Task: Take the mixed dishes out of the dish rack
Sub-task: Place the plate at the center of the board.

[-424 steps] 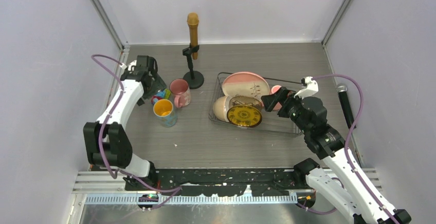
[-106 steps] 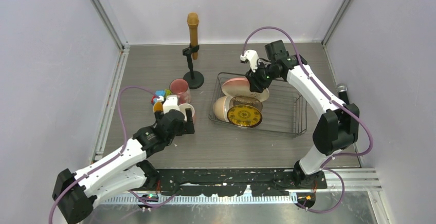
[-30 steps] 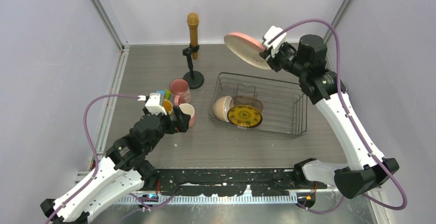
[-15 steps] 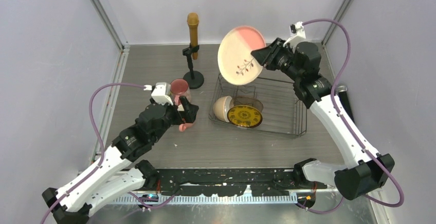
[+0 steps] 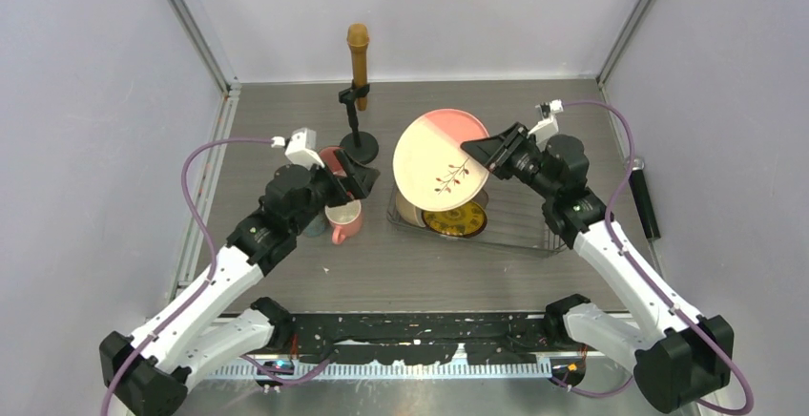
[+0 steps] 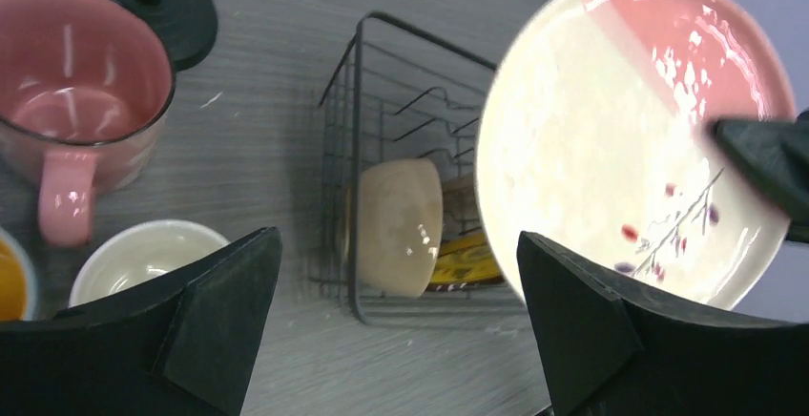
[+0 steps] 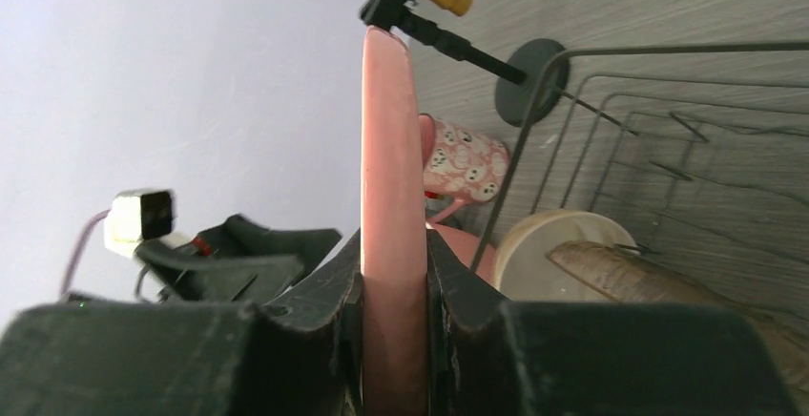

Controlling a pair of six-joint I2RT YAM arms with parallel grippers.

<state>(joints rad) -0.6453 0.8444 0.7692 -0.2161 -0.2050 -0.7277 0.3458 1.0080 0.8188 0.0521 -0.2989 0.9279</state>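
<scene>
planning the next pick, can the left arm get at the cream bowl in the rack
Probably yes: the left gripper is open and the cream bowl sits unblocked at the rack end nearest it, though the plate hangs close.

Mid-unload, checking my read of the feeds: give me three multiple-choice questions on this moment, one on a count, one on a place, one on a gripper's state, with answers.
1. How many dishes sit in the dish rack? A none; B one; C three.
2. Where is the large pink-and-cream plate? A standing between the rack's prongs; B in the left gripper; C held in the air by the right gripper.
3. How is the left gripper? A open and empty; B shut on the plate; C shut on a bowl.
Answers: 1 C, the cream bowl, brownish bowl and small yellow patterned plate are inside. 2 C, the right wrist view shows the fingers pinching its rim. 3 A, its fingers stand wide apart with nothing between them.
</scene>
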